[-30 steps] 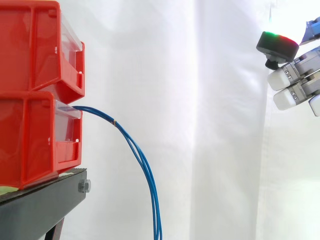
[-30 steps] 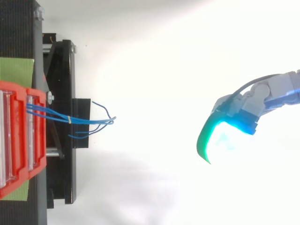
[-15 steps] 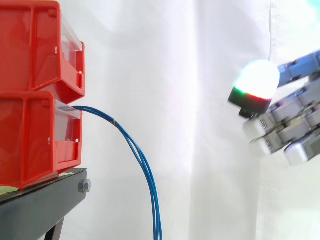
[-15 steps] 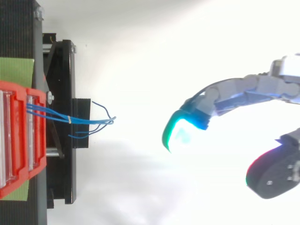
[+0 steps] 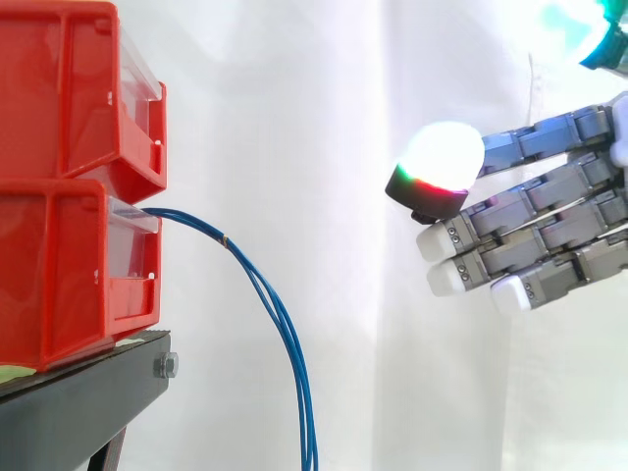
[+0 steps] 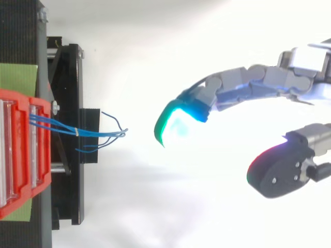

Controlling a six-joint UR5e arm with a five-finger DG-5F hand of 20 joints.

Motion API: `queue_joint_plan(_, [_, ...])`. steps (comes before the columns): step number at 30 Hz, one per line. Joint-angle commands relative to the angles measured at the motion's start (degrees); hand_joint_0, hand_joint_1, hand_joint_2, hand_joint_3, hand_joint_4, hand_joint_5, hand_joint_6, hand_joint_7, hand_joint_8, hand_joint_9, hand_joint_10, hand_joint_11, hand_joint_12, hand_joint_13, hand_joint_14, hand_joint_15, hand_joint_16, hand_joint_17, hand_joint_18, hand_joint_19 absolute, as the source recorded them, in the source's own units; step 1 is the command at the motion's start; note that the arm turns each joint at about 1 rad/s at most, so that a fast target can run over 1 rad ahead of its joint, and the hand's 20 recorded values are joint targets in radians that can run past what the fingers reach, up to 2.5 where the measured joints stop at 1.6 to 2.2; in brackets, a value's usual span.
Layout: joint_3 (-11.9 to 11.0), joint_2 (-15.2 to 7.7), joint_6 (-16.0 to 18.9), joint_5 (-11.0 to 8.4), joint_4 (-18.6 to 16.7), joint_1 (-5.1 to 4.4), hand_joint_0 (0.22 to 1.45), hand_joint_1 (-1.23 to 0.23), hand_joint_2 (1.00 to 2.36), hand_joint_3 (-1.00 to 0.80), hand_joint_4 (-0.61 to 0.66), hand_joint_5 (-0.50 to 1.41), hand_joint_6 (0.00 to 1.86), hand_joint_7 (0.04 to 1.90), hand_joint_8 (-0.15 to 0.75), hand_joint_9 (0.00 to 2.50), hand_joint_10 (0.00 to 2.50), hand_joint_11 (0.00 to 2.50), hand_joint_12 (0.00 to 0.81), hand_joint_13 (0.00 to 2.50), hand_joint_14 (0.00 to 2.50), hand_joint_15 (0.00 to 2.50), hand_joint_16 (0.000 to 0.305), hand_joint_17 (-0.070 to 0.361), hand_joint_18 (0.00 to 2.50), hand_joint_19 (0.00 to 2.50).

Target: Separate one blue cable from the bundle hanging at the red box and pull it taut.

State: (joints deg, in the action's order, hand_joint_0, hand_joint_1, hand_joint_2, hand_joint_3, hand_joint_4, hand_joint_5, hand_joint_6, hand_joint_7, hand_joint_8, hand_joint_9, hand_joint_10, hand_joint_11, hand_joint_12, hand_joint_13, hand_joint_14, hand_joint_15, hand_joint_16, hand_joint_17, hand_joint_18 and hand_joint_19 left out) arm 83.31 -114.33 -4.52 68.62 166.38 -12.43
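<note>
White curtain (image 5: pixel 324 118) is hung behind the work. The hand (image 5: pixel 549 231) is held well apart from the bundle of blue cables (image 5: pixel 280 324), at about the height of the lower red bin (image 5: pixel 69 265). Its fingers (image 5: pixel 510 211) are stretched nearly straight, the thumb is spread wide from them, and nothing is held.

The step in hand is judged to be the reach in to single out one strand. A spot below the small tie (image 5: pixel 225 238) is best aimed for, where the strands part a little, so that one cable is caught and not the lot. The pinch should be closed firmly, since so thin a cable is likely to slip.

The cables are thin and limp. They are led out over the front edge of the lower red bin, arched outward, and hung down past the front edge of the black stand (image 5: pixel 69 412). From above, loose ends are seen fanned out beyond the tie.
</note>
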Motion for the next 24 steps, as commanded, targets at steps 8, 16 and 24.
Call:
queue_joint_plan(8, [-0.1, -3.8, -4.0, -2.78, -6.3, 0.66, 0.56, -0.52, 1.00, -0.50, 0.25, -0.22, 0.50, 0.81, 0.259, 0.41, 0.01, 0.17, 0.342, 0.28, 0.00, 0.11, 0.050, 0.113, 0.32, 0.38])
queue_joint_plan(16, [-0.1, -4.8, -6.5, -3.75, -10.3, 0.74, 0.56, -0.52, 1.00, -0.49, 0.25, -0.22, 0.50, 0.81, 0.258, 0.42, 0.01, 0.17, 0.343, 0.28, 0.00, 0.10, 0.050, 0.112, 0.32, 0.38])
queue_joint_plan(24, [-0.1, -6.6, -7.4, -6.56, -12.3, 0.74, 0.56, -0.52, 1.00, -0.50, 0.25, -0.22, 0.50, 0.81, 0.260, 0.42, 0.01, 0.17, 0.342, 0.28, 0.00, 0.11, 0.050, 0.112, 0.33, 0.38])
